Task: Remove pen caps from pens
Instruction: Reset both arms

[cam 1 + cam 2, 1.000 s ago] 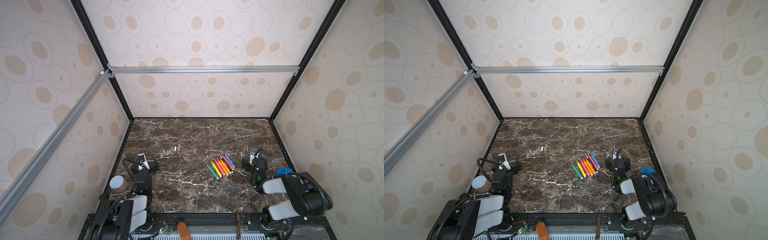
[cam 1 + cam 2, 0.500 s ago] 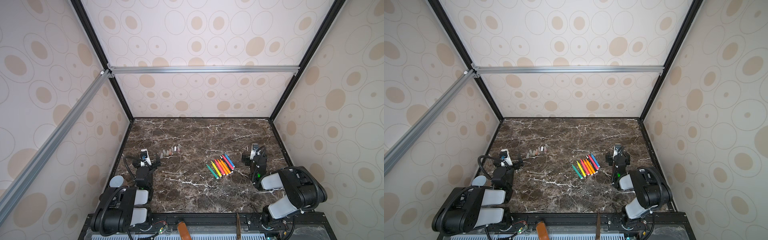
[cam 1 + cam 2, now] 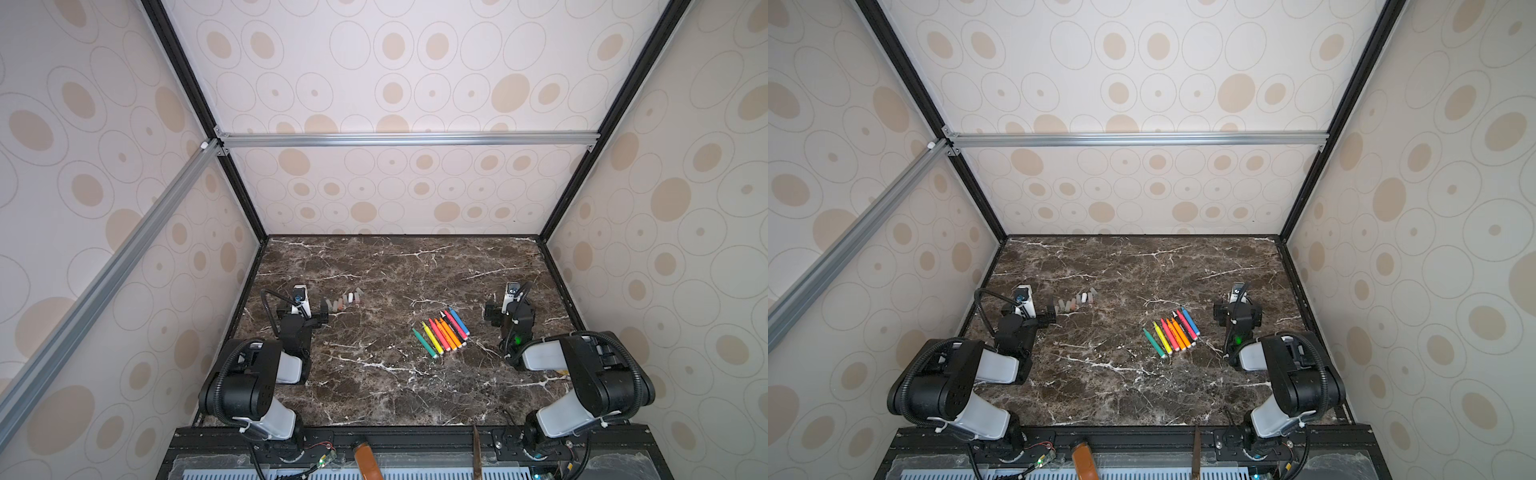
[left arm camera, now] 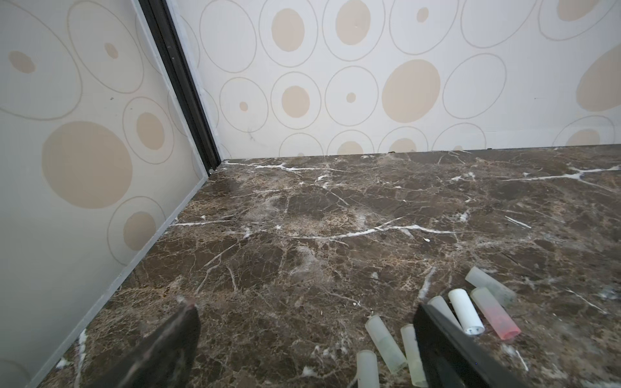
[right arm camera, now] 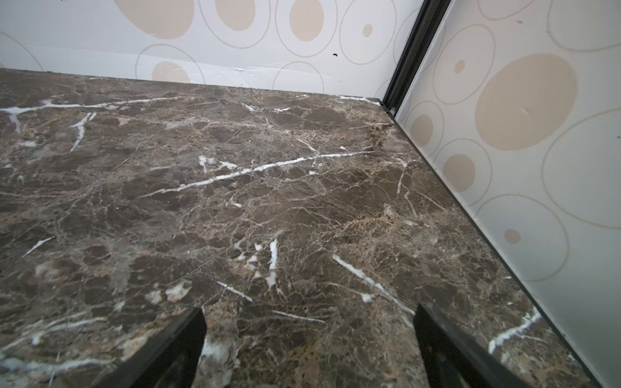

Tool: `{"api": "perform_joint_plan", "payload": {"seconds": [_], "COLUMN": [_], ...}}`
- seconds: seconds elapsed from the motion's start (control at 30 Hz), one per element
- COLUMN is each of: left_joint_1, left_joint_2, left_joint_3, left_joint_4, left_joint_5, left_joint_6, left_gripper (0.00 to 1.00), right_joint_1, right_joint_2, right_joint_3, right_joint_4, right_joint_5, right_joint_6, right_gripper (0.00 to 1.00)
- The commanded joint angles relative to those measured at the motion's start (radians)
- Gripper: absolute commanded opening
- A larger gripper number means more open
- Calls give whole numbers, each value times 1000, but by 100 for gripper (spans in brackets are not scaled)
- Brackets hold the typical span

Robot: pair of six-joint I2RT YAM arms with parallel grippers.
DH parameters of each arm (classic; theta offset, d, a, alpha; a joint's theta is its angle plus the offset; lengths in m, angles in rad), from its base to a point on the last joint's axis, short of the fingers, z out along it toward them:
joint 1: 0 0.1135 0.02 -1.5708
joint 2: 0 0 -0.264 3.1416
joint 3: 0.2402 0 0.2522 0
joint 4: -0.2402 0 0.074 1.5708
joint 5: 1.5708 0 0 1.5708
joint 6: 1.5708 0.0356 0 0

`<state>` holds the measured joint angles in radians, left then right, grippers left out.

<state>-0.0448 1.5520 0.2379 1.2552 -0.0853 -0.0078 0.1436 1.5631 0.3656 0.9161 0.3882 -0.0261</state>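
Observation:
Several pens (image 3: 440, 332) (image 3: 1173, 334) with bright barrels lie side by side right of the table's middle. Several pale pen caps (image 3: 345, 301) (image 3: 1077, 301), one reddish, lie in a loose row at the left, apart from the pens. My left gripper (image 3: 302, 316) (image 3: 1029, 313) hovers just left of the caps, open and empty. In the left wrist view the caps (image 4: 467, 312) lie beside and partly behind one finger of that gripper (image 4: 305, 307). My right gripper (image 3: 509, 313) (image 3: 1237, 313) (image 5: 309, 310) stands open over bare marble, right of the pens.
Patterned walls close the dark marble table (image 3: 395, 270) on three sides, and each gripper is near a side wall. Both folded arms take up the front corners. A brown-handled tool (image 3: 365, 461) and a thin brown stick (image 3: 476, 446) sit on the front rail.
Both arms have unfolded a little, their elbows moving forward. Both grippers have shifted a little toward the far wall and stayed open. Pens and caps have not moved.

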Motion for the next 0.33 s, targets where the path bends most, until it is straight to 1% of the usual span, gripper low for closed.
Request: {"api": "perform_joint_plan", "payload": {"seconds": [0.0, 0.2, 0.23, 0.3], "left_joint_1": [5, 5, 5, 4], "left_joint_2": [-3, -1, -1, -1], "left_joint_3": [12, 17, 15, 15], "left_joint_4": [0, -7, -4, -4], "left_joint_5": [13, 13, 13, 13], "left_joint_6": [8, 8, 8, 8], "left_gripper": [100, 100, 100, 100], "right_joint_1": [-5, -6, -4, -5], "right_joint_2": [-14, -18, -23, -32], "right_joint_3": [13, 4, -21, -118], "right_joint_4": [-11, 0, 33, 204], "right_joint_5": [-8, -4, -4, -13], "right_joint_6": [8, 7, 5, 10], "right_gripper": [100, 100, 100, 100]}}
